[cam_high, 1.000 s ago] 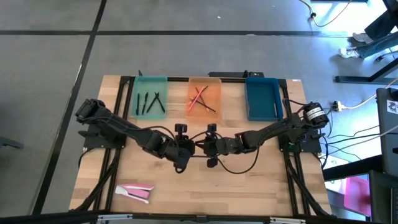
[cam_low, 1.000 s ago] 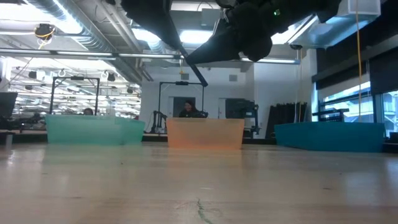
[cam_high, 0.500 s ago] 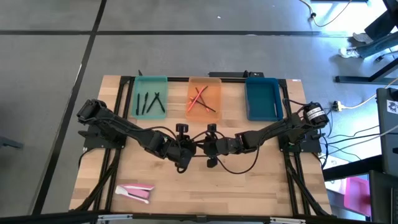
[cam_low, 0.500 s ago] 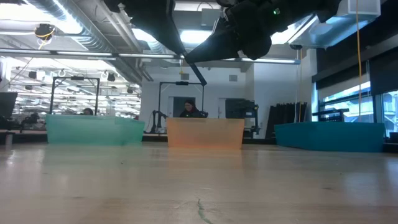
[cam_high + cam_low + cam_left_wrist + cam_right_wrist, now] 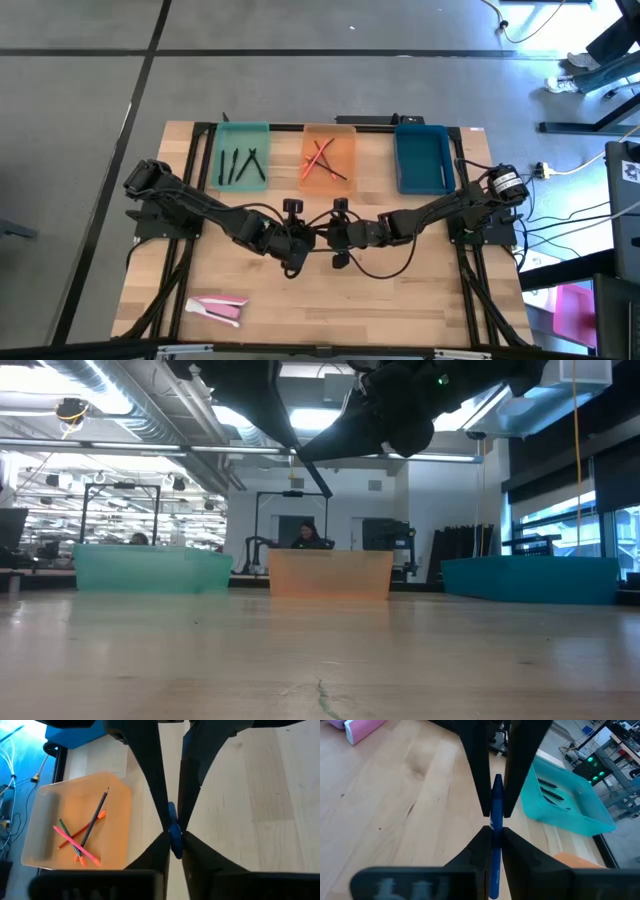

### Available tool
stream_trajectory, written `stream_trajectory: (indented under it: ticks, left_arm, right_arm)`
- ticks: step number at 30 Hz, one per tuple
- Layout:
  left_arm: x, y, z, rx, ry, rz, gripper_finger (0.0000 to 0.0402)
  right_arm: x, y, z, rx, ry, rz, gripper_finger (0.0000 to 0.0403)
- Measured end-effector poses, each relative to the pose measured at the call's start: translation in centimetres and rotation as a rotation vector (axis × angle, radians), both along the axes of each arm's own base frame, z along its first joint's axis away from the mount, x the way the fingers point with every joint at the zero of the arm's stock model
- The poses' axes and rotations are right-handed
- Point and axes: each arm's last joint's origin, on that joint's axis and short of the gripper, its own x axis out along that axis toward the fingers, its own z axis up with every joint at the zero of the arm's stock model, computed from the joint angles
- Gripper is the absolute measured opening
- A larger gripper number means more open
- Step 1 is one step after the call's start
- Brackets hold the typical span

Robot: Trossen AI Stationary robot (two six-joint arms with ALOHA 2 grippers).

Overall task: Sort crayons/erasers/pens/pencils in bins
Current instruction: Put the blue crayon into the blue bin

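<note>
left gripper (image 5: 174, 843) has just drawn its fingers in a little. it now pinches one end of the blue crayon (image 5: 173, 826), centre of the left wrist frame. right gripper (image 5: 494, 833) pinches the other end, crayon (image 5: 497, 795) running up the middle of its frame. so it's a handover mid-air w/ both holding. my read: right has to let go before left can carry it off. probably bound for the blue bin, since the other two are taken.

in the high view both grippers meet at frame centre, left gripper (image 5: 292, 258) and right gripper (image 5: 340, 245) nearly touching above the table (image 5: 420, 300). nothing there has shifted otherwise.

eraser (image 5: 218, 309) lies lower left of the high view, well apart from the arms, not yet sorted.

bins sit along the top edge: teal bin (image 5: 243, 128) w/ black pens (image 5: 240, 164), orange bin (image 5: 329, 128) w/ pencils (image 5: 321, 160), blue bin (image 5: 421, 168) at upper right w/ nothing seen in it.

no clutter btw arms and bins. only the right arm itself lies toward the blue bin.

far back in the low view, a person (image 5: 306, 535) sits behind the orange bin.
</note>
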Motion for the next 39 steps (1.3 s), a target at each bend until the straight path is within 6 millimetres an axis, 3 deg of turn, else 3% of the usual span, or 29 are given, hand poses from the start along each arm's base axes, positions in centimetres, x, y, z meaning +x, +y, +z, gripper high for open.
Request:
stream_trajectory:
  ticks: [3,18,31,39]
  left_arm:
    - [0.0,0.0,0.0,-0.001,0.001,-0.002,0.001]
    - [0.0,-0.1,0.0,-0.022,0.005,-0.008,0.0004]
    - [-0.6,0.4,-0.1,0.065,0.046,0.037,0.0002]
    - [-3.6,4.4,1.7,0.163,0.099,0.308,0.0002]
  right_arm:
    - [0.0,0.0,0.0,-0.001,0.0,-0.002,0.0042]
    - [0.0,0.0,-0.1,0.002,0.003,0.0,0.0047]
    - [-0.2,-0.3,-0.1,-0.083,-0.007,-0.16,0.017]
    - [-0.5,-0.4,-0.4,-0.092,0.026,-0.198,0.0192]
